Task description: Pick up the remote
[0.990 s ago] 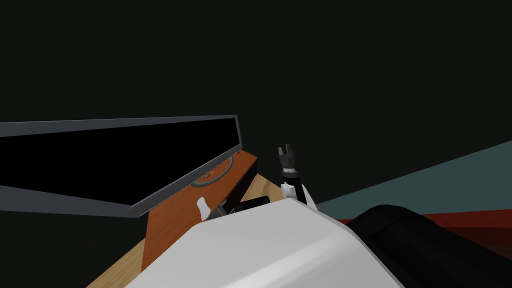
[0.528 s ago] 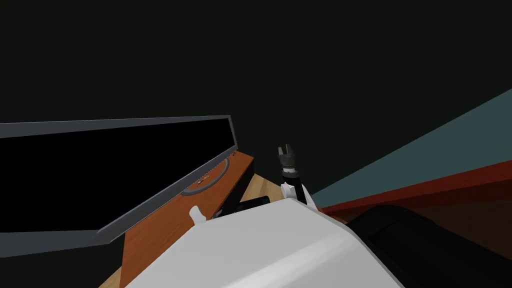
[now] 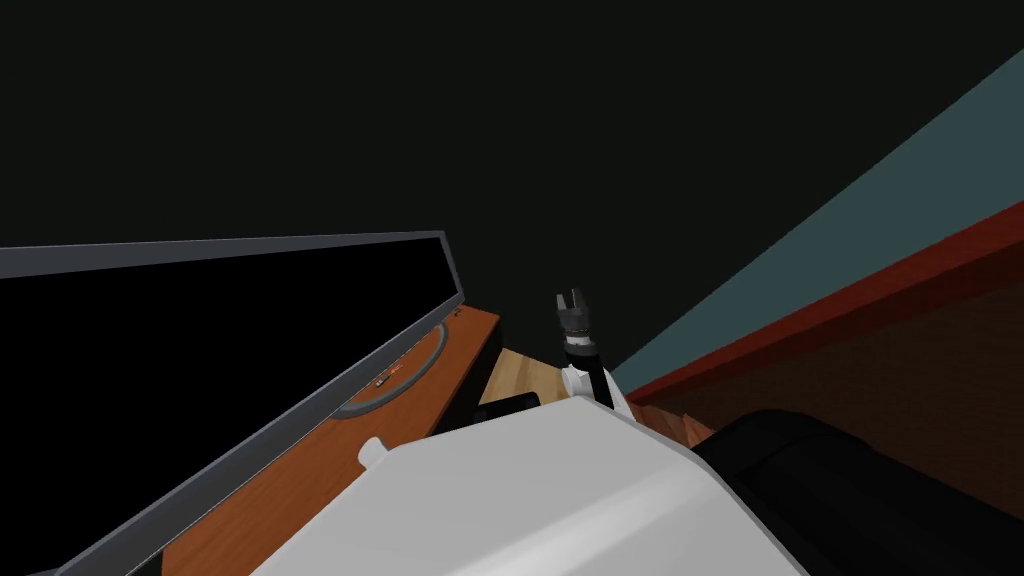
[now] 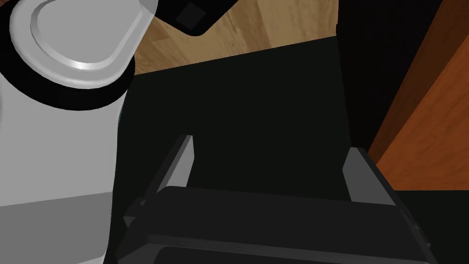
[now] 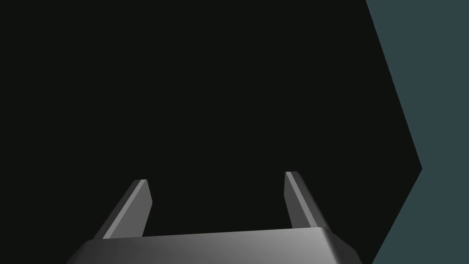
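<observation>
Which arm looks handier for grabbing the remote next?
Probably left: the left tool, open, hangs beside the orange-brown stand bearing what seems the remote; the right tool points at the dark wall.

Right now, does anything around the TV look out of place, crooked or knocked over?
Nothing stands out. The TV stands on the brown cabinet; its slant is my head camera's. A small dark thing with red marks lies by its grey foot, too small to name.

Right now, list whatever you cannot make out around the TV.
- Small reddish speck under the TV's lower edge, head view: too small to tell whether it is the remote.
- Cabinet top: mostly hidden behind the TV.
- Dark surface under the open left claw: unidentifiable.
</observation>
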{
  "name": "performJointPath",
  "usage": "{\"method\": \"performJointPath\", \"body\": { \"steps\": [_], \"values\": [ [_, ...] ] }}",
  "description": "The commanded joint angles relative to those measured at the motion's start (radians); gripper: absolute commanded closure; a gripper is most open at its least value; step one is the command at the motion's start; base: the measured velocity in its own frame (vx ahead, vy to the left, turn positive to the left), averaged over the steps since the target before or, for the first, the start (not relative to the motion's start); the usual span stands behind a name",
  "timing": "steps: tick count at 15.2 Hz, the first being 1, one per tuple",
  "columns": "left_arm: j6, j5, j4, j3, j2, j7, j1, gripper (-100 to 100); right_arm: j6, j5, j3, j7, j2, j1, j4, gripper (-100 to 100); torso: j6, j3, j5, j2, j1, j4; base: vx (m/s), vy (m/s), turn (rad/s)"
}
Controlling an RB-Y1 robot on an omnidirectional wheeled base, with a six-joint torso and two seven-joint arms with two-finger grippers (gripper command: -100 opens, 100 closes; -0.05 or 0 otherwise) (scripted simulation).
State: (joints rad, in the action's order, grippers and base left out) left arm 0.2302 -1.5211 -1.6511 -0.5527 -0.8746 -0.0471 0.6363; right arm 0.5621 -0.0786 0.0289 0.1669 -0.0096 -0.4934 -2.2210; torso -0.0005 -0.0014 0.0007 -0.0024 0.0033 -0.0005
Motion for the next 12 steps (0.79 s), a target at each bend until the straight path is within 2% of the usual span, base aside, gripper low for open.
{"method": "performJointPath", "body": {
  "steps": [1, 2, 4, 5, 6, 8, 9, 10, 12],
  "values": [
    [0.014, -0.001, 0.010, 0.012, -0.001, 0.028, 0.007, -100, 0.000, 0.000, 0.000, 0.000, 0.000, 0.000, 0.000, 0, 0.000, 0.000, 0.000, 0.000, 0.000, 0.000, 0.000, 0.000, 0.000],
    [0.000, -0.053, 0.046, -0.012, -0.025, 0.024, 0.016, -100, 0.000, 0.000, 0.000, 0.000, 0.000, 0.000, 0.000, 0, 0.000, 0.000, 0.000, 0.000, -0.001, 0.000, 0.022, 0.014, -0.299],
    [0.000, -0.069, 0.046, -0.012, -0.025, 0.024, 0.016, -100, 0.000, 0.000, 0.000, 0.000, 0.000, 0.000, 0.000, 0, 0.001, -0.001, 0.000, -0.002, 0.001, 0.000, 0.018, 0.035, -0.213],
    [-0.012, -0.093, 0.081, -0.034, -0.046, 0.021, 0.024, -100, 0.000, 0.000, 0.000, 0.000, 0.000, 0.000, 0.000, 0, 0.000, 0.000, 0.000, 0.000, 0.000, 0.000, -0.003, 0.016, -0.306],
    [-0.012, -0.111, 0.081, -0.034, -0.046, 0.021, 0.024, -100, 0.000, 0.000, 0.000, 0.000, 0.000, 0.000, 0.000, 0, 0.001, 0.000, 0.000, 0.000, 0.000, 0.000, 0.027, 0.033, -0.352],
    [-0.012, -0.134, 0.081, -0.034, -0.046, 0.021, 0.024, -100, 0.000, 0.000, 0.000, 0.000, 0.000, 0.000, 0.000, 0, 0.000, -0.001, 0.000, -0.002, 0.000, 0.000, 0.023, 0.029, -0.067],
    [-0.024, -0.162, 0.115, -0.056, -0.066, 0.018, 0.032, -100, 0.000, 0.000, 0.000, 0.000, 0.000, 0.000, 0.000, 0, 0.000, -0.001, 0.000, -0.001, 0.000, 0.000, -0.005, 0.009, -0.258],
    [-0.024, -0.182, 0.115, -0.056, -0.066, 0.018, 0.032, -100, 0.000, 0.000, 0.000, 0.000, 0.000, 0.000, 0.000, 0, 0.001, 0.000, 0.000, 0.000, -0.001, 0.000, 0.020, 0.040, -0.304],
    [-0.024, -0.198, 0.115, -0.056, -0.066, 0.018, 0.032, -100, 0.000, 0.000, 0.000, 0.000, 0.000, 0.000, 0.000, 0, 0.000, -0.001, 0.000, -0.001, 0.001, 0.000, 0.013, 0.031, -0.063]
  ]
}}
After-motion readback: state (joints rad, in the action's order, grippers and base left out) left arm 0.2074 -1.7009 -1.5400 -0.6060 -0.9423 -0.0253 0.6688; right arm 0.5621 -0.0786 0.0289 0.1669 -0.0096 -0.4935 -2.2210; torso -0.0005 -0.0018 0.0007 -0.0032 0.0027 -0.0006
